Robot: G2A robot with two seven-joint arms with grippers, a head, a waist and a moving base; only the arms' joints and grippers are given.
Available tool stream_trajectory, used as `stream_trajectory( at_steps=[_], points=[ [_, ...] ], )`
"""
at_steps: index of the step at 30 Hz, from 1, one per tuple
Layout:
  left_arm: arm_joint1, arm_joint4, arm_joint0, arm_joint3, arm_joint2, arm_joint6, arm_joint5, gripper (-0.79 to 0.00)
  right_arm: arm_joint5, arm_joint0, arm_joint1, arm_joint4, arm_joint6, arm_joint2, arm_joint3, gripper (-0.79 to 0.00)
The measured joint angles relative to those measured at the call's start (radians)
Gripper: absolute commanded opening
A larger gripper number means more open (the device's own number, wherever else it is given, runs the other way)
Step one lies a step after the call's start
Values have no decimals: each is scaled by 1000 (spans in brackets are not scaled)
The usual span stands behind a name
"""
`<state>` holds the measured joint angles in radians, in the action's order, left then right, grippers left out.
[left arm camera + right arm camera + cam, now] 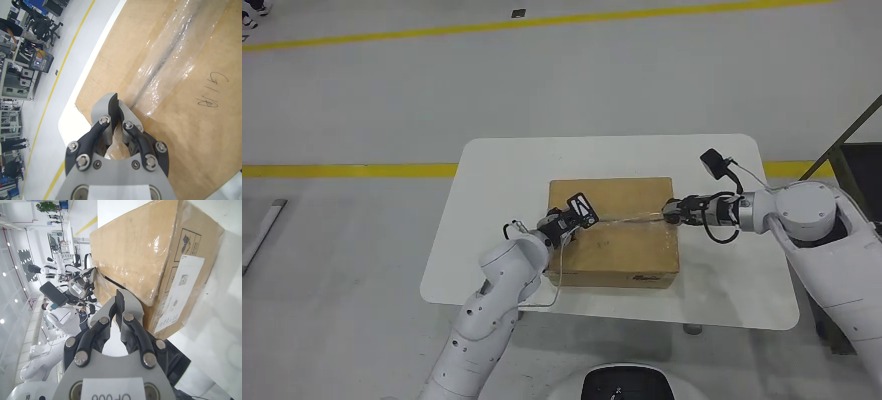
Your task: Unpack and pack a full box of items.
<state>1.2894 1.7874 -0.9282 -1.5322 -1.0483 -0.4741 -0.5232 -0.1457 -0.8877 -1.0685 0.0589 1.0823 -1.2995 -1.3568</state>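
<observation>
Left gripper [116, 98] is pinching clear tape [170, 47] at one box [617, 250] end; right gripper [120, 294] is pressing its fingers together at the other.

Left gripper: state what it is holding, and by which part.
The left gripper is shut on the clear tape, pinching its loose, crumpled end at the edge of the cardboard box.

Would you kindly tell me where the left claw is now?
In the top view, the left claw is at the cardboard box's left end, shut on the clear tape at the seam, opposite the right claw.
</observation>
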Motion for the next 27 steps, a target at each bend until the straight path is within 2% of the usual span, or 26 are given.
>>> stream_trajectory(
  at_steps=[1, 2, 3, 4, 6, 10, 17, 20, 22, 27],
  points=[
    [1, -1, 2, 2, 2, 1, -1, -785, 0, -2, 2, -5, -6, -4, -6, -548],
    [1, -2, 4, 4, 4, 2, -3, -785, 0, -3, 3, -8, -11, -8, -12, -548],
    [2, -2, 5, 6, 5, 2, -4, -785, 0, -5, 5, -11, -17, -12, -17, -573],
    [2, -1, 7, 9, 6, 3, -4, -785, -2, -8, 6, -13, -27, -19, -23, -634],
    [3, -1, 9, 11, 7, 5, -5, -785, -7, -15, 9, -10, -43, -31, -31, -680],
    [5, -6, 14, 11, 14, 11, -8, -785, -12, -26, 16, -18, -56, -53, -50, -705],
    [12, -1, 36, 14, 47, 24, -32, -785, -6, -57, 26, -9, -94, -97, -88, -690],
    [18, 4, 52, 24, 69, 28, -40, -785, 11, -78, 32, -5, -117, -126, -114, -723],
    [23, 3, 66, 35, 88, 33, -46, -785, 25, -97, 36, -1, -137, -148, -133, -785],
    [39, 1, 104, 59, 141, 49, -55, -785, 59, -146, 44, -7, -179, -190, -175, -785]
  ],
)
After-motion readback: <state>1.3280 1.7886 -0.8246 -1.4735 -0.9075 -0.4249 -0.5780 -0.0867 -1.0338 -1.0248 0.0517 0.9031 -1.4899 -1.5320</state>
